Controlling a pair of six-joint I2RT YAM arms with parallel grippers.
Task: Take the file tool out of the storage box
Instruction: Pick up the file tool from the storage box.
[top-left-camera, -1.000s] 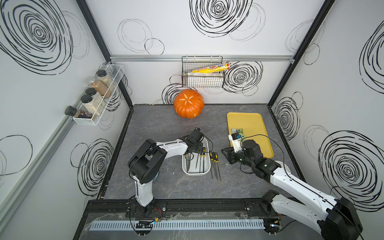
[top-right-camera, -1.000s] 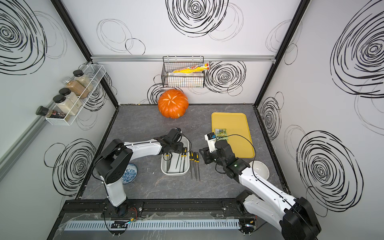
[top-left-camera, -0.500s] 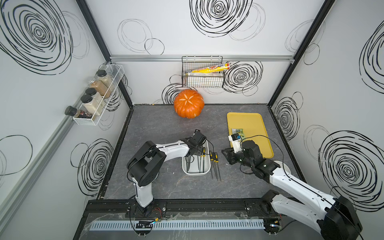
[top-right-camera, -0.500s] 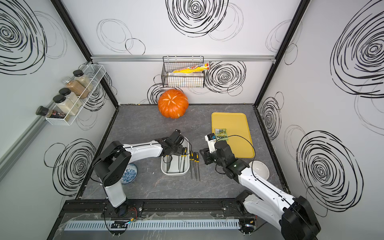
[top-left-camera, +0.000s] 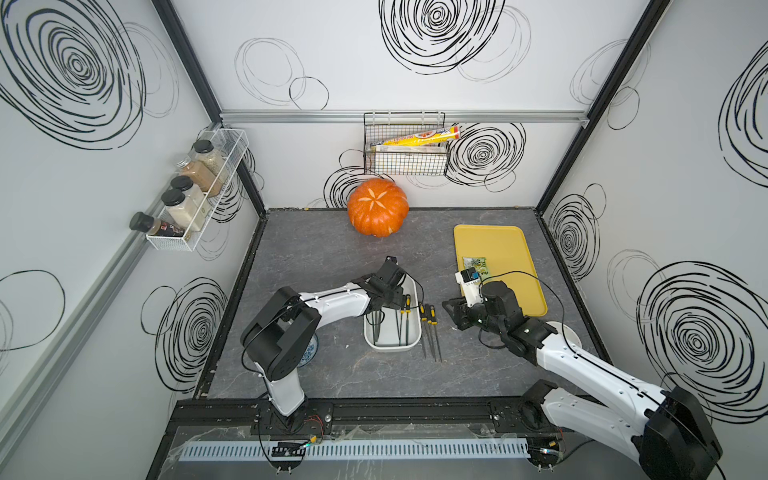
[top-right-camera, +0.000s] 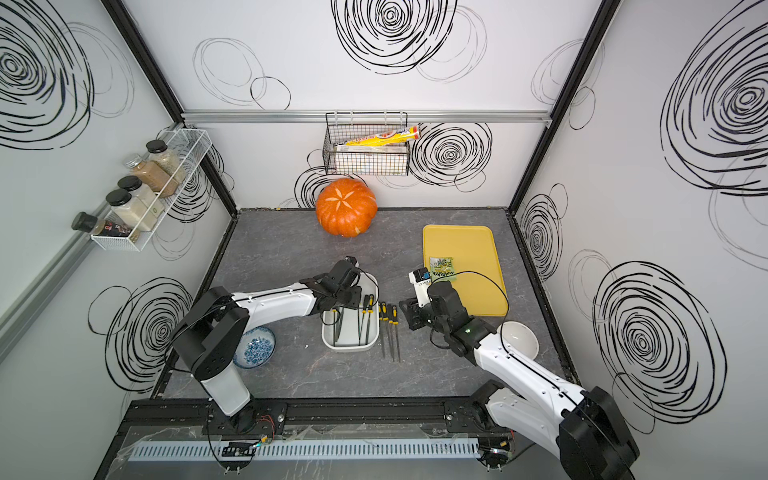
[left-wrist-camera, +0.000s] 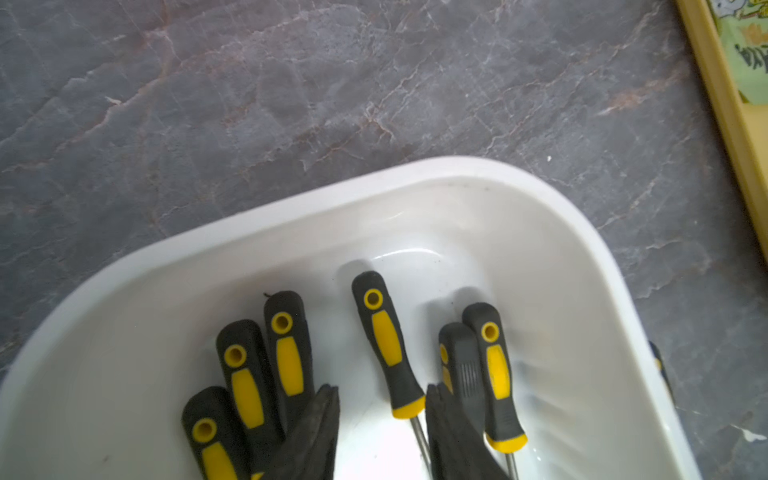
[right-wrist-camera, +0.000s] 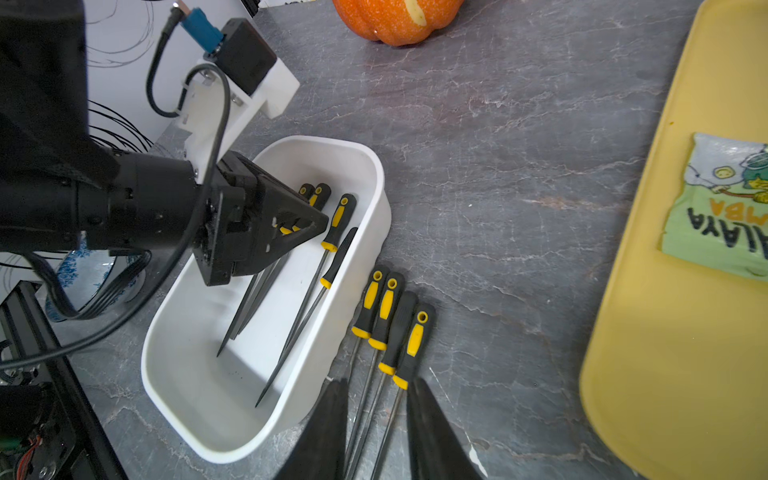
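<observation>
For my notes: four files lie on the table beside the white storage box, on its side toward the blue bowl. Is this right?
Not quite. The four files lie on the table beside the white storage box, but on its side toward the yellow tray, not the blue bowl. The right wrist view shows it.

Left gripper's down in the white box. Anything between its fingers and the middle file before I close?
Nothing visible blocks it. The left gripper stands open astride the middle file, its shaft in the gap. Neighbouring file handles crowd both fingers inside the storage box, so closing might catch one.
</observation>
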